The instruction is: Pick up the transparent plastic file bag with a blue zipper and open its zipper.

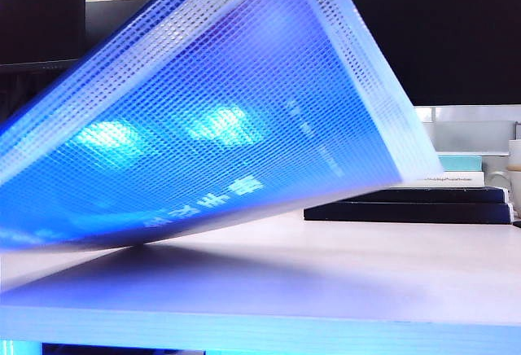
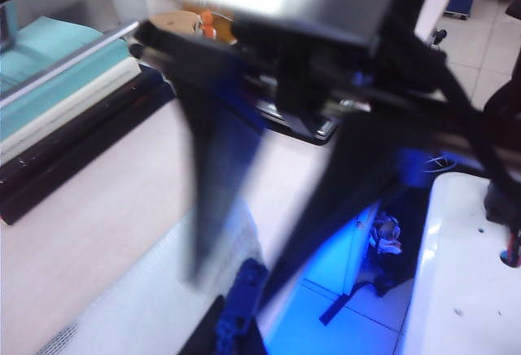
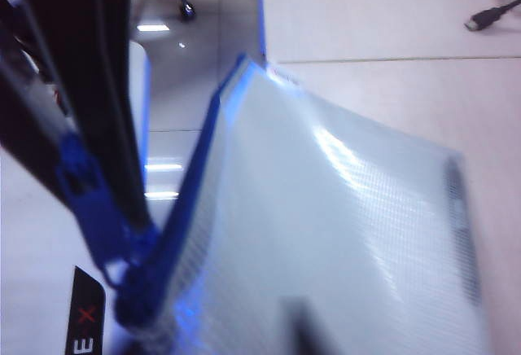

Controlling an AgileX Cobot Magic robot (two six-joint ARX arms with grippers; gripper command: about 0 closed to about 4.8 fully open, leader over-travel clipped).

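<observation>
The file bag [image 1: 212, 127] hangs tilted over the table, its low edge near the tabletop, and fills most of the exterior view. No gripper shows there. In the left wrist view my left gripper [image 2: 236, 332] is shut on the bag's blue zipper [image 2: 242, 302] edge, with the white mesh [image 2: 138, 314] beside it. My right gripper [image 2: 234, 280] comes down blurred onto the same spot. In the right wrist view my right gripper [image 3: 191, 326] stands open. Its fingers [image 3: 85, 322] straddle the bag's corner [image 3: 326, 233] by the zipper's end [image 3: 134, 290]. The zipper [image 3: 199, 176] runs along the raised edge.
A stack of books [image 1: 415, 200] lies flat at the back right of the pale wooden table [image 1: 342, 282]. The same books [image 2: 57, 102] lie along the table's far side in the left wrist view. The table's edge and the floor [image 2: 326, 322] lie right beside the left gripper.
</observation>
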